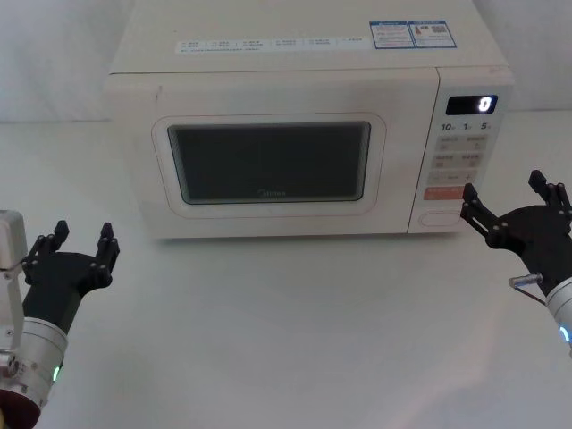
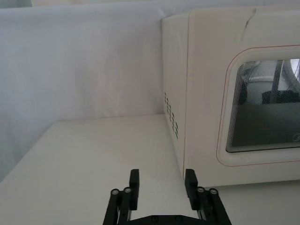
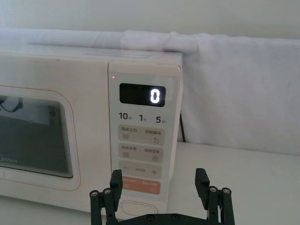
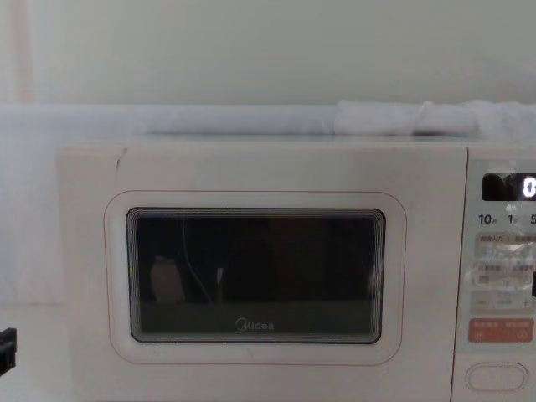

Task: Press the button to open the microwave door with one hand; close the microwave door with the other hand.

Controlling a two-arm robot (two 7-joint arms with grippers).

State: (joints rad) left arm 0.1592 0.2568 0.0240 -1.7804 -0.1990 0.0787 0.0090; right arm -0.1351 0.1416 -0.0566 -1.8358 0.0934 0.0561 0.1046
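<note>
The microwave (image 1: 308, 134) sits at the back of the white desk (image 1: 286, 331), pushed up near a pale cloth-draped wall. Its door (image 1: 268, 161) is shut flush with the body, the dark window giving only dim reflections, so what is inside is hard to make out. In the chest view the control panel (image 4: 502, 276) runs off the right edge and the display is cut off partway.

The button (image 3: 137, 208), the wide pill-shaped one at the very bottom of the panel, is partly covered in the right wrist view by the right claw's near finger; in the head view it shows as a faint outline under the orange-pink key (image 1: 444, 193). The display (image 1: 472, 105) reads 0.

The right claw (image 1: 514, 201) hovers above the desk just off the microwave's lower right front corner, its fingers spread wide with nothing between them; its nearer fingertip sits close to the panel at about the height of the button, and I cannot tell whether it touches.

The left claw (image 1: 79, 243) hangs over the desk well out from the microwave's left front corner, also spread open and empty, clear of the door.
</note>
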